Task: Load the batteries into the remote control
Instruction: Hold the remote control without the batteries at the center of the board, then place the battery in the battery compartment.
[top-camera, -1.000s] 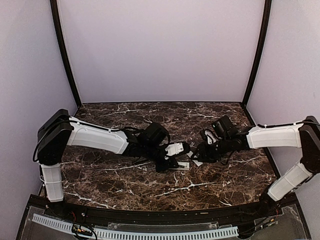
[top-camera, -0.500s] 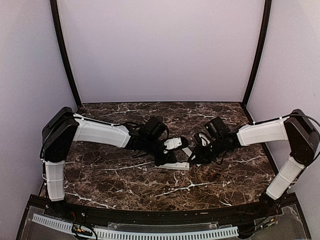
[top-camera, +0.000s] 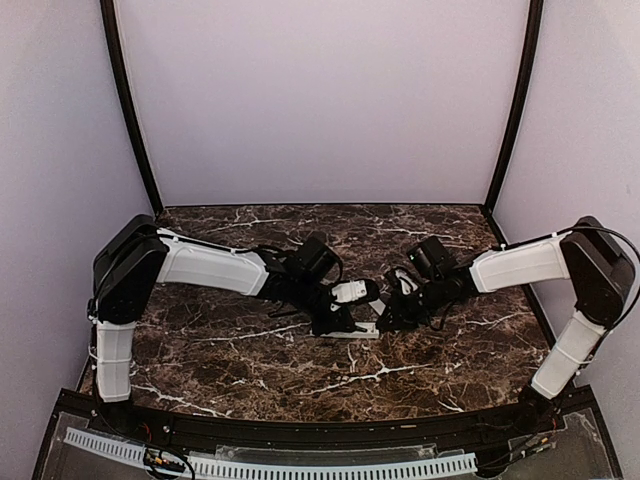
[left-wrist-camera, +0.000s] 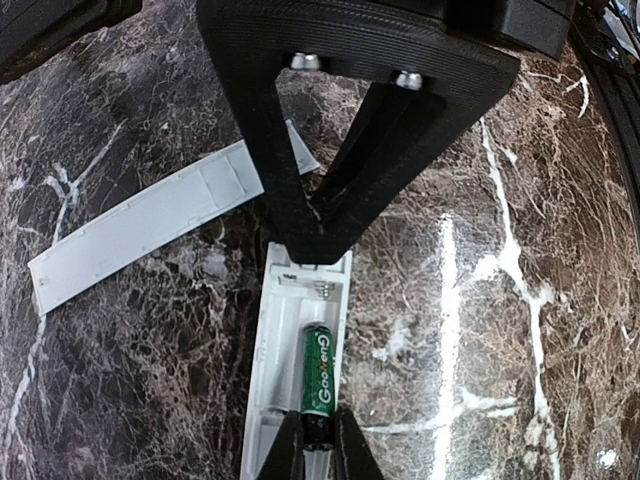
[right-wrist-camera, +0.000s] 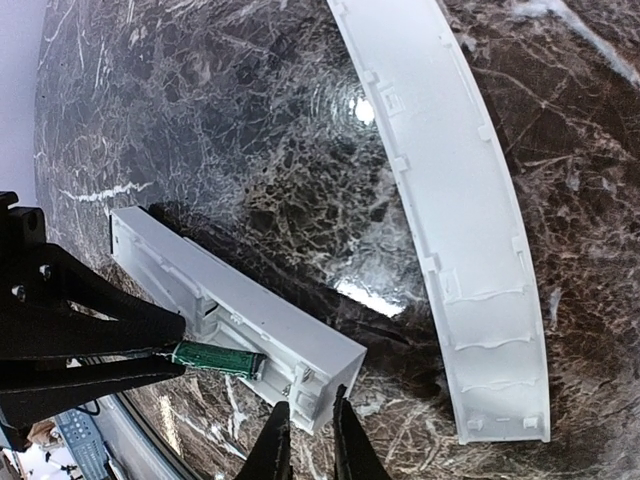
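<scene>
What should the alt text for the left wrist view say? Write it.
A green battery is held tilted over the open white remote's slot, the left gripper's jaws pinching its near end. The right gripper meets the remote's far end; the cover lies beside it on the table.

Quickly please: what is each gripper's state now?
Left gripper: closed on the end of the green battery, held tilted over the remote control's slot.
Right gripper: closing, tips at the remote control's end; a grip cannot be told.
</scene>
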